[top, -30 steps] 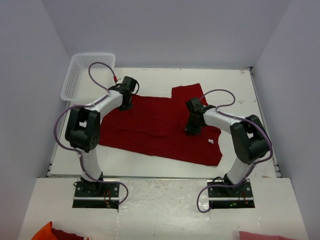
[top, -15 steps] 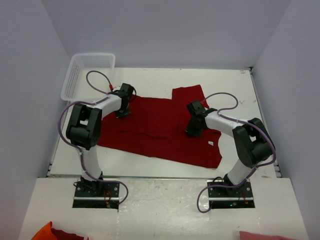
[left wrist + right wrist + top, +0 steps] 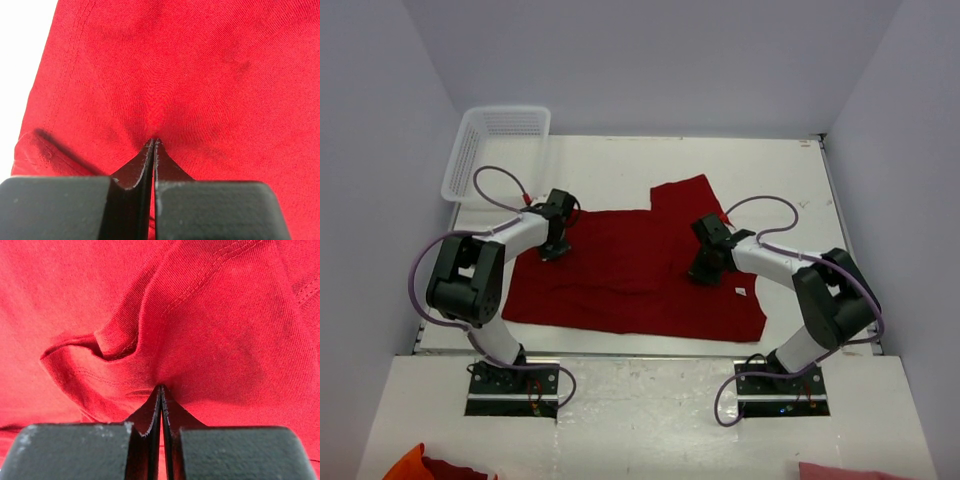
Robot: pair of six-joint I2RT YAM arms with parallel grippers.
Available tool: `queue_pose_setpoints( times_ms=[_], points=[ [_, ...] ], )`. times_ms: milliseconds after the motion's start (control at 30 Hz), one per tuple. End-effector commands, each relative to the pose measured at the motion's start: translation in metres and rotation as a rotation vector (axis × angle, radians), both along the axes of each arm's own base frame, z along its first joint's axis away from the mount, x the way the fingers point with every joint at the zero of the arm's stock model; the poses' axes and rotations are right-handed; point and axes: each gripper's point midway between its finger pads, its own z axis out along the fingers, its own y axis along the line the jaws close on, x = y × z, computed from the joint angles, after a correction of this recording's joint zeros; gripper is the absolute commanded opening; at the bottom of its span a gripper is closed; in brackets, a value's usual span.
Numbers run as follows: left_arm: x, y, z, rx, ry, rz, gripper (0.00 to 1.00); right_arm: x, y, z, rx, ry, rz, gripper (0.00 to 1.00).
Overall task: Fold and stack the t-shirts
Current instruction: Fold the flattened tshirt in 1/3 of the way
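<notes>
Item: dark red t-shirt (image 3: 620,280), lying spread across the middle of the tabletop (image 3: 620,165), one sleeve pointing toward the far edge. I am clamping my left hand (image 3: 154,145) and right hand (image 3: 161,389) each on a pinched ridge of its cloth, left-side and right-side; I am judging this as flattening ahead of the first fold. The next move is calling for an even pull from both pinches, so nothing is bunching.
</notes>
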Motion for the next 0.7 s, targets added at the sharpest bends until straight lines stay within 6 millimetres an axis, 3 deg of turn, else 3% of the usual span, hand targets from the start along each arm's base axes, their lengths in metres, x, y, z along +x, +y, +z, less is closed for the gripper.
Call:
queue_pose_setpoints(
  times_ms=[0,433,667],
  points=[
    [-0.034,0.006,-0.007,-0.013,0.078,0.035,0.00,-0.071,-0.033,-0.033,-0.155,0.217,-0.001,0.00],
    [-0.066,0.013,0.001,-0.033,0.054,0.039,0.00,-0.114,-0.028,-0.032,-0.195,0.227,-0.011,0.00],
    [-0.069,0.013,0.030,-0.052,-0.011,0.041,0.00,-0.118,-0.024,-0.010,-0.193,0.137,-0.002,0.00]
  ],
)
